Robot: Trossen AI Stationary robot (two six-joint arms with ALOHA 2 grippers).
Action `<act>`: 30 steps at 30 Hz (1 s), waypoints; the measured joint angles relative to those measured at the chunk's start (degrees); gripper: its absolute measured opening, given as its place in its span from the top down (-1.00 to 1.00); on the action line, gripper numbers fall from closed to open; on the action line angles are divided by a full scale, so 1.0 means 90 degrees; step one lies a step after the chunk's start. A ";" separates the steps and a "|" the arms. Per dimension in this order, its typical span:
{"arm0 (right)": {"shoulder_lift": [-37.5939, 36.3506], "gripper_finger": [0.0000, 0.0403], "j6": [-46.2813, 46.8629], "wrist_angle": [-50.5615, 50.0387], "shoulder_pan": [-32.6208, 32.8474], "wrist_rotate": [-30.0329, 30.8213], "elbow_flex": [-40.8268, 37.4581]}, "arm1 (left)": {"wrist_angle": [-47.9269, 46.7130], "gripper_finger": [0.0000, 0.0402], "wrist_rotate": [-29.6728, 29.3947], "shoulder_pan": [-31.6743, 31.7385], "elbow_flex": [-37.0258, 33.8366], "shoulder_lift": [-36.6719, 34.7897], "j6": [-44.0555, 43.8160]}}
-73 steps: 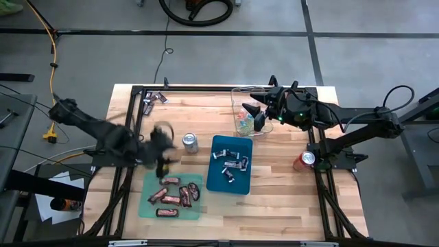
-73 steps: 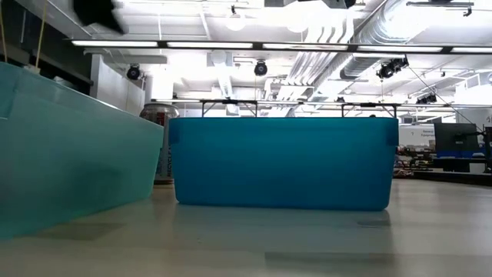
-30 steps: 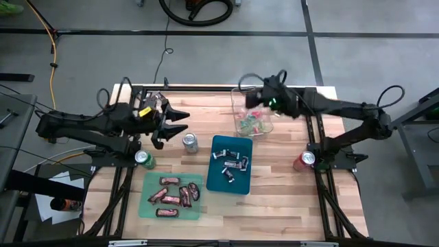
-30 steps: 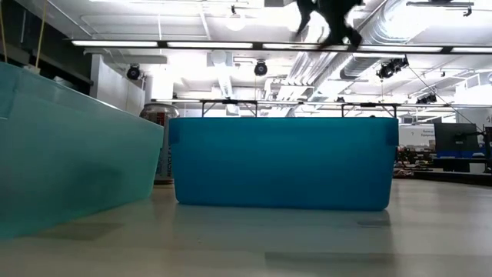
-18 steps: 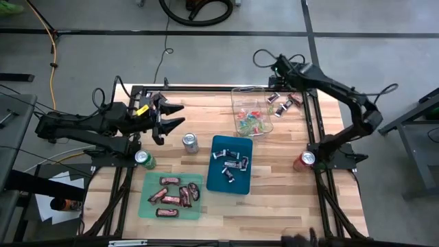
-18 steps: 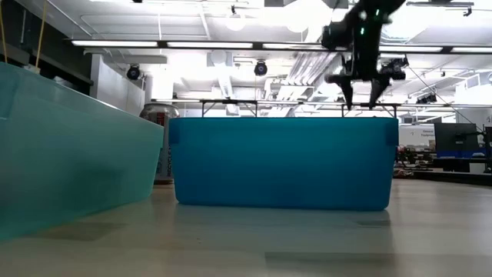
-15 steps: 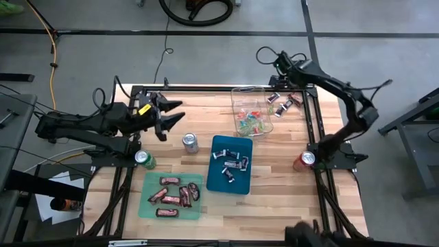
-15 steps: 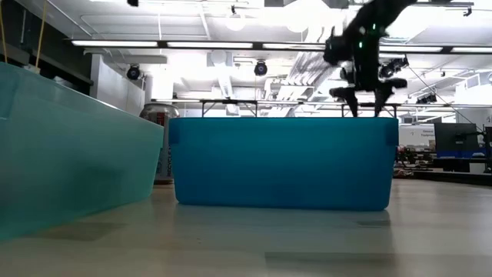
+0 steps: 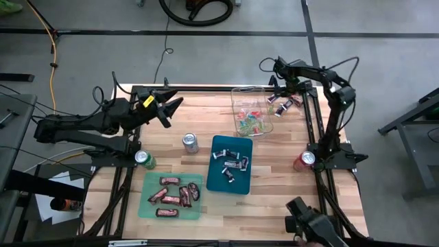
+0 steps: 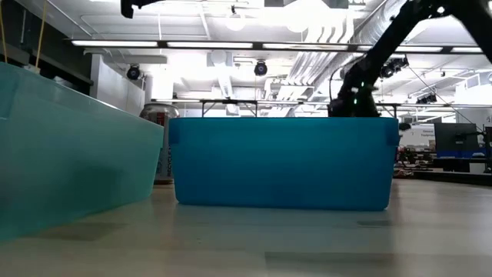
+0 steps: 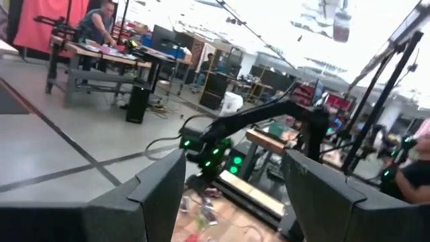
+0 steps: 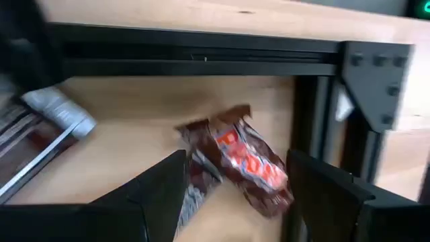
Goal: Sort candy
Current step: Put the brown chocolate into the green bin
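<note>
Red-brown bars lie in the green tray (image 9: 171,195), dark and silver pieces in the blue tray (image 9: 230,165), and tiny bright sweets in the clear container (image 9: 250,118). A few loose candies (image 9: 282,104) lie on the wood at the far right corner. My right gripper (image 9: 282,95) hangs open over them, pointing down. In its wrist view, my right gripper (image 12: 235,158) has one finger on either side of a red-brown wrapped candy (image 12: 252,161), with no touch showing. My left gripper (image 9: 173,111) is open and raised near the far left corner, holding nothing.
A silver can (image 9: 190,143), a green can (image 9: 142,158) and a red can (image 9: 306,159) stand on the table. A black frame rail (image 12: 201,57) runs close behind the loose candies. A dark shape (image 9: 309,223) shows at the near edge. In the low view the blue tray (image 10: 280,161) blocks the far side.
My right gripper has swung from above the clear container to the far right corner and has come down toward the loose candies there. My left gripper has risen and swung well toward the far edge, still open.
</note>
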 joint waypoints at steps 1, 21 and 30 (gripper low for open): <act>0.0124 -0.24 0.0039 0.0060 -0.0018 0.0006 0.0000 | 0.0004 -0.17 0.0026 0.0029 0.0002 -0.0004 -0.0052; 0.0161 0.95 -0.0319 0.0266 0.0098 0.0097 0.0365 | -0.0170 -0.17 0.0203 0.0109 0.0002 -0.0514 0.0374; -0.1357 0.99 -0.0404 0.0382 0.0701 -0.0131 0.1089 | -0.0660 -0.17 0.0203 0.0109 0.0002 -0.1230 0.0601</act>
